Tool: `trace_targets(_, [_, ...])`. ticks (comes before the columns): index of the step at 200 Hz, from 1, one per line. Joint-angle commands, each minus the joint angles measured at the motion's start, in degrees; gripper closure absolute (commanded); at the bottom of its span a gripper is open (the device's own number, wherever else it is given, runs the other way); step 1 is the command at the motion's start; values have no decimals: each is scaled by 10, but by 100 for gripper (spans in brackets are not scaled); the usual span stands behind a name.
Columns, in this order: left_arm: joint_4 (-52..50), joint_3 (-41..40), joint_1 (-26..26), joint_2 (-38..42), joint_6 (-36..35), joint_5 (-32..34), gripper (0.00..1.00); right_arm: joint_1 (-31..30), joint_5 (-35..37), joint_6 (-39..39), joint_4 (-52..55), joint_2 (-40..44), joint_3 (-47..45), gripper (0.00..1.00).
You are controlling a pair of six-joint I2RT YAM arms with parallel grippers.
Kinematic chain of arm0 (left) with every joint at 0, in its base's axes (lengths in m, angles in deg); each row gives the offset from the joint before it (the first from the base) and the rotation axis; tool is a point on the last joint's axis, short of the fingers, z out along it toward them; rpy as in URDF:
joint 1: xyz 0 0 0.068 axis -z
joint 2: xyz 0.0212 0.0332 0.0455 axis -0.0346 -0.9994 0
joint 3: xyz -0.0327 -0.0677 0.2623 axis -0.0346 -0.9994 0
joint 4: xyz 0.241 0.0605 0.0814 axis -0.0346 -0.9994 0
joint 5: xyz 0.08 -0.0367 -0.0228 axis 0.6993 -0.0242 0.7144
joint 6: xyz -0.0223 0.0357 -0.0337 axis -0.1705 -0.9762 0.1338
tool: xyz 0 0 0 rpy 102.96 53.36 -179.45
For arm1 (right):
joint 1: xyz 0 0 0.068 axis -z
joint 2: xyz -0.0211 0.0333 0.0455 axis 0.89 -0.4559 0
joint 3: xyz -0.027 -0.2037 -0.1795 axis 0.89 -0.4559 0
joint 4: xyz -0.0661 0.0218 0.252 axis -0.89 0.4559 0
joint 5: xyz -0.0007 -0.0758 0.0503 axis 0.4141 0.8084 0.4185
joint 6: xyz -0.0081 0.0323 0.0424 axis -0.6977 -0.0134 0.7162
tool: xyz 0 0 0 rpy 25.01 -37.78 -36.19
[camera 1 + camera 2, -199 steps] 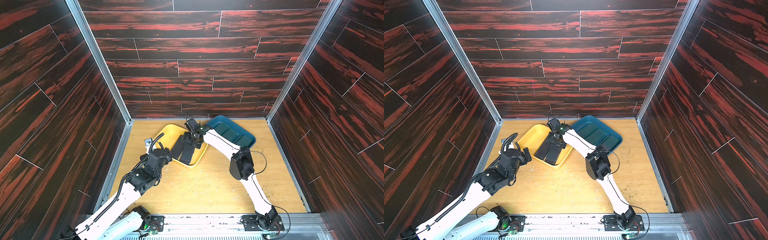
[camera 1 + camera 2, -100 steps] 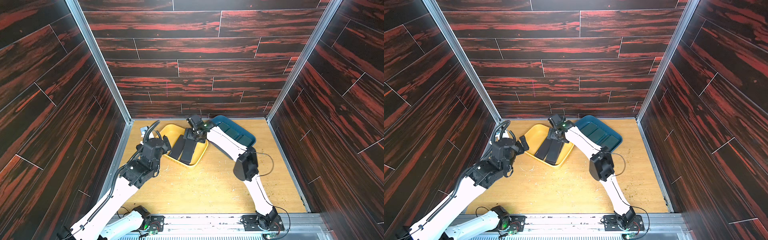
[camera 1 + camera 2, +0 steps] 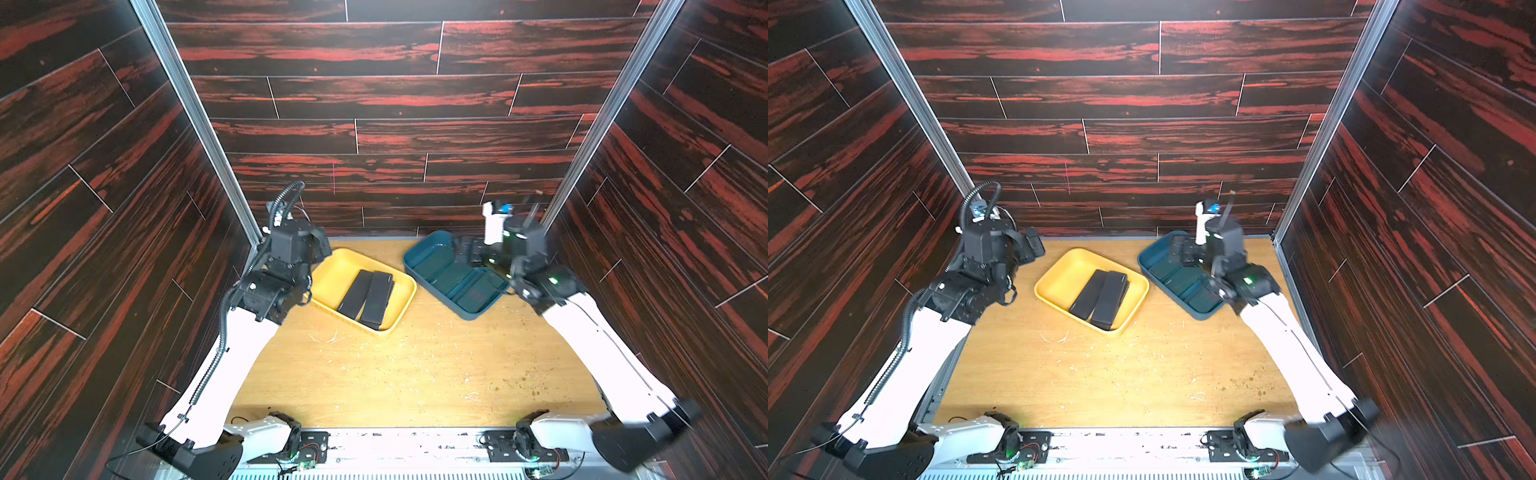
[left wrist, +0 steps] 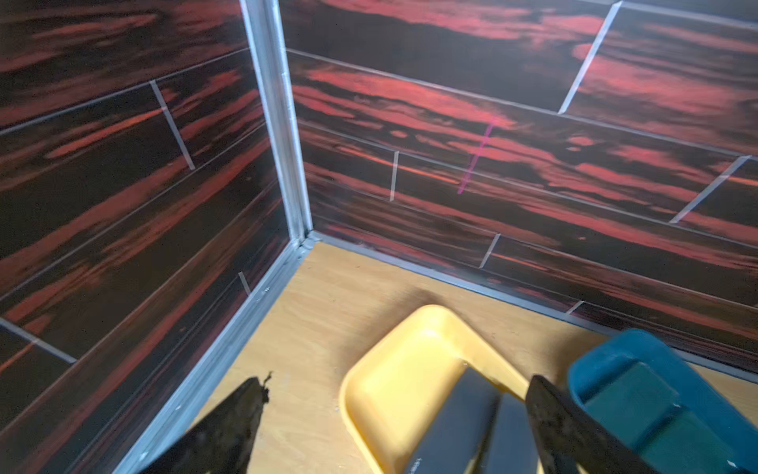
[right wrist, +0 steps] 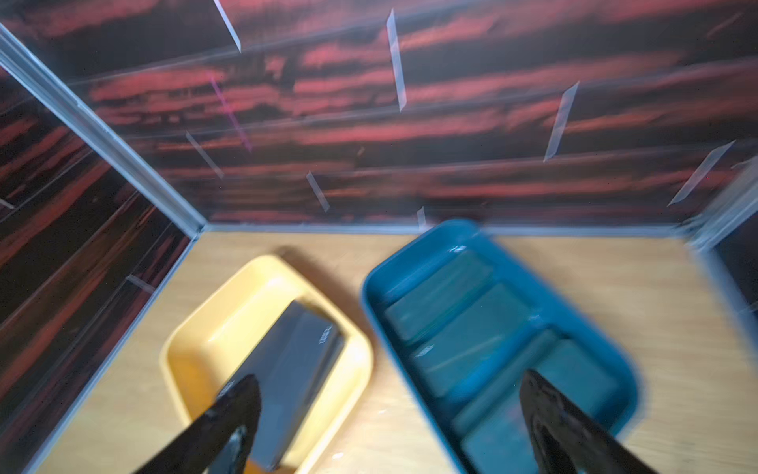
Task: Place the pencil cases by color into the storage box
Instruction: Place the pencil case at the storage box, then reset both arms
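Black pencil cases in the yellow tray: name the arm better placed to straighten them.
Left, probably. The left claw hangs open right beside the yellow tray holding the black pencil cases, while the right claw, also open, sits above the blue tray, farther from them.

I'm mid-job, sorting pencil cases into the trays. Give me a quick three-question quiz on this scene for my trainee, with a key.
1. True or false: the flat matte black pencil cases lie in the yellow plastic tray.
2. The teal plastic tray holds: A) flat dark green pencil cases; B) white cases; C) nothing.
3. Fill in: the jaws of the left gripper and the right gripper both stand ____.
Key: 1 true; 2 A; 3 open, with nothing gripped between them.
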Motion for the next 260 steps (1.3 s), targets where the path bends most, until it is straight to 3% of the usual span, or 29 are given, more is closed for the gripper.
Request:
trace_targets(1, [-13,-19,-20,21,-13,-25,0,0,31,-100,-107,104,-97,1])
trace_targets(45, [158,-221,-48,89,-37,-34,0,14,59,-170,-242,290,-309,1])
trace_targets(79, [275,-364,-71,64,-97,-19,0,31,53,-185,-338,336,-410,1])
trace_targets(125, [444,-469,-103,-29,-153,-81,0,107,-18,-137,-398,297,-489,1])
trace_targets(166, [592,-536,-126,-80,-173,-148,0,199,-89,-104,-564,235,-626,1])
trace_targets(196, [551,-526,-180,-68,-148,-235,0,219,-102,-113,-671,162,-679,1])
trace_targets(260, [670,-629,-190,-59,-161,-196,0,263,-134,-102,-877,-2,-726,1])
